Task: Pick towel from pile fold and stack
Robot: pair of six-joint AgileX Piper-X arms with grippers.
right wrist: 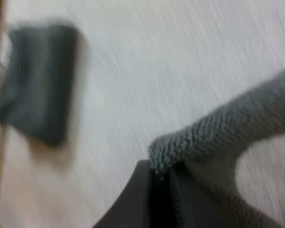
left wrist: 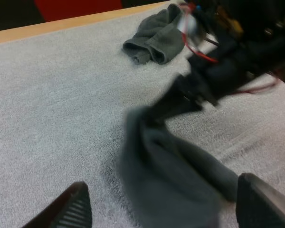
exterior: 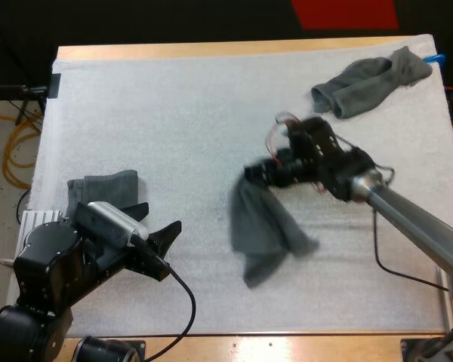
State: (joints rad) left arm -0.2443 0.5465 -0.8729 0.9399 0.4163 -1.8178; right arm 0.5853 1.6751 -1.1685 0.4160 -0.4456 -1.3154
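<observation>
— Where is the right end effector [exterior: 251, 173]?
— Over the middle of the white mat [exterior: 174, 113], clamped on the top edge of the hanging towel [exterior: 266, 230]. The grey-green cloth droops from it toward the near side. It is blurred, so I cannot tell whether its lower end touches the mat.
— And the left end effector [exterior: 166, 249]?
— At the near left, high over the mat. Its fingers are spread wide with nothing between them, and they point toward the hanging towel, well apart from it.
— Any other cloth?
— A folded towel [exterior: 106, 187] lies flat at the mat's left edge, just beyond the left arm. A crumpled towel [exterior: 370, 83] sits at the far right corner, near the far edge of the desk [exterior: 211, 50].
</observation>
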